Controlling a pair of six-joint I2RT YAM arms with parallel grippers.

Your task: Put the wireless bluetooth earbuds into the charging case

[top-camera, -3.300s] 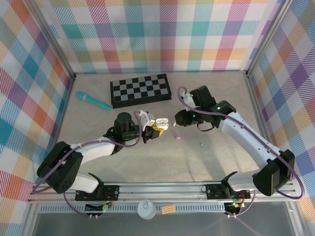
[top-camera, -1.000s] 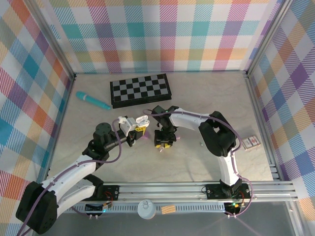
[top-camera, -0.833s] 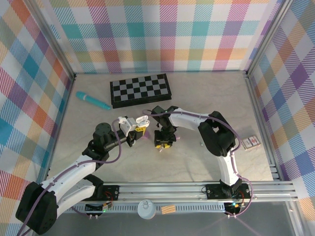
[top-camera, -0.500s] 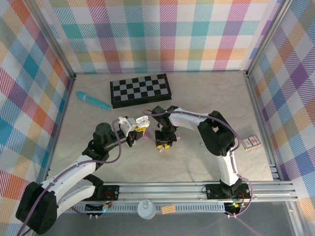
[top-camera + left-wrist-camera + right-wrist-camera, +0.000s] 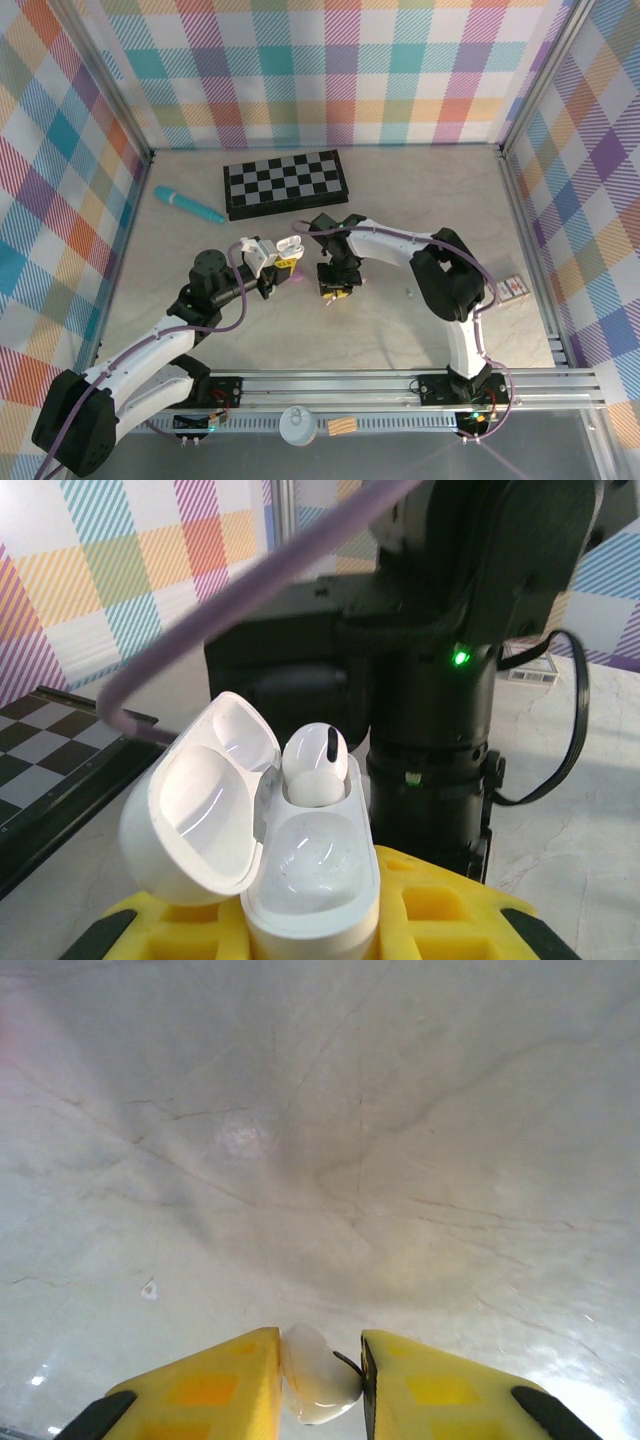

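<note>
Pale marbled tabletop (image 5: 300, 335), loud plaid walls (image 5: 330, 70) all round. The left fingers (image 5: 430, 910) clamp the open white case (image 5: 310, 880); the right fingers (image 5: 215, 1385) pinch a white earbud (image 5: 318, 1375).

White charging case (image 5: 300, 880), white earbud (image 5: 318, 1375) and bright yellow fingers (image 5: 205, 1392) — framed by a pale grey veined table (image 5: 430, 200), a black-and-grey checkerboard (image 5: 286, 182), a teal pen (image 5: 188, 204) and pastel plaid walls (image 5: 330, 70).
</note>
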